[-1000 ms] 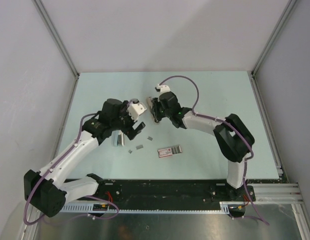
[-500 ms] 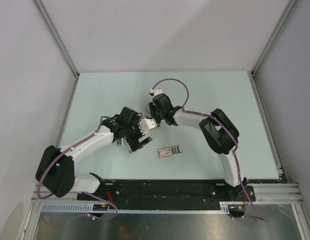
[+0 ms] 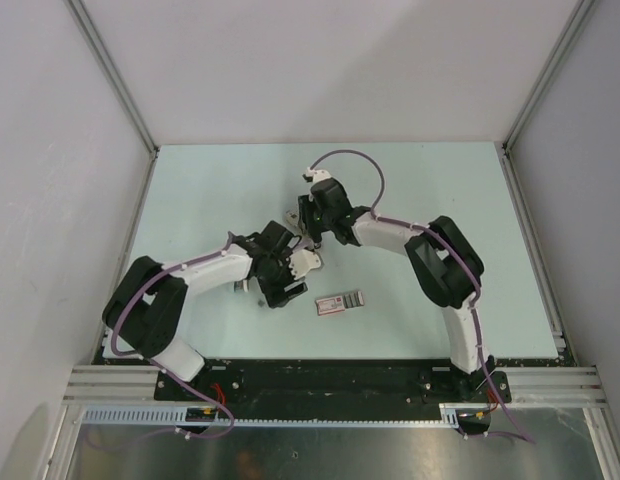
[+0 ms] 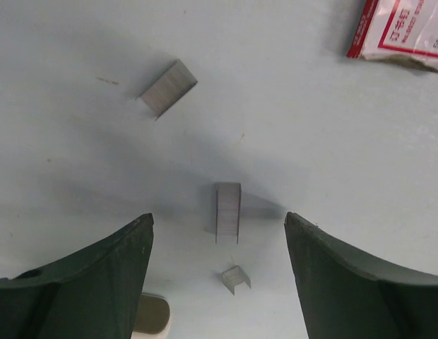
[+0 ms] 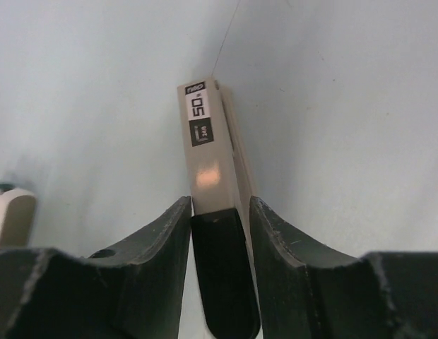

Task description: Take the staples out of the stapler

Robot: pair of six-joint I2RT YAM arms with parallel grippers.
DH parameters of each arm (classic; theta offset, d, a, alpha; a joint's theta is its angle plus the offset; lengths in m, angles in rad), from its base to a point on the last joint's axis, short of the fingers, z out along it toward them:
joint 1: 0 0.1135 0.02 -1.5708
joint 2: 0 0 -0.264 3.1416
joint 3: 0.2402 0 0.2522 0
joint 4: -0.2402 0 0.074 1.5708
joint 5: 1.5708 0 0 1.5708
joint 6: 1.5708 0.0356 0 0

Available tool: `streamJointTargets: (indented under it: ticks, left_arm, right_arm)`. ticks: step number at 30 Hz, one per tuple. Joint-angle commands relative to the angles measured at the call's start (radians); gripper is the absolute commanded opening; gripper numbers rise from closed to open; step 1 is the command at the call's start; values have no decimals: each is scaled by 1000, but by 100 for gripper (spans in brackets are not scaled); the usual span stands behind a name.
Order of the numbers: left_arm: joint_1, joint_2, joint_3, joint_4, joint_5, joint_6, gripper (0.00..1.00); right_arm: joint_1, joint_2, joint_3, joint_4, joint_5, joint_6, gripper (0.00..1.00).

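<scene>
**A:** What has shifted since a second ago?

**B:** The left arm [image 3: 205, 268] has swung in from the left part of the counter [image 3: 190, 190] toward the middle. Its wrist now covers the spot where the loose grey pieces lay in plain sight. The right arm [image 3: 430, 260] has folded in tighter, though its wrist has barely moved.

**A:** Begin at the near side, then.

**B:** Nearest is the pink-and-grey box [image 3: 340, 302], flat on the counter just to the right of the left jaws. One corner of it shows at the top of the left wrist view.

**A:** And the left jaws?

**B:** Released and grasping nothing. They hang low over the counter with the two dark fingers [image 4: 85, 282] spread wide. The staples [image 4: 228, 212] lie there as a short grey strip in the gap, touching neither finger. A tiny fragment [image 4: 236, 278] lies just nearer the wrist. A second short strip [image 4: 168, 87] lies farther out, tilted, well apart from the box.

**A:** Where is the stapler?

**B:** Farther back, near the middle of the counter. The stapler [image 5: 208, 155] is between the right jaws, but not gripped. Their fingers [image 5: 162, 240] stand loosely on either side of its black end, and the pale body with its "50" label points out ahead. From above, the wrist hides most of it. I cannot tell whether it rests on the counter.
</scene>
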Motion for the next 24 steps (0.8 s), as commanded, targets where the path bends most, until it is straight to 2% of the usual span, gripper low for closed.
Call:
streamJointTargets:
  ticks: [1, 4, 9, 18, 24]
  left_arm:
    - [-11, 15, 56, 19, -2, 10, 78]
    - [-16, 23, 62, 19, 4, 4, 73]
    - [-26, 36, 60, 19, 10, 2, 65]
    - [-29, 58, 56, 19, 4, 5, 50]
    - [-42, 86, 82, 18, 2, 0, 34]
  right_arm:
    - [-23, -150, -48, 86, -48, 52, 42]
    - [-22, -208, -94, 107, -62, 66, 37]
    - [-25, -304, -177, 120, -66, 82, 22]
    - [-53, -447, -306, 117, -71, 102, 17]
    - [-59, -536, -376, 115, -64, 115, 2]
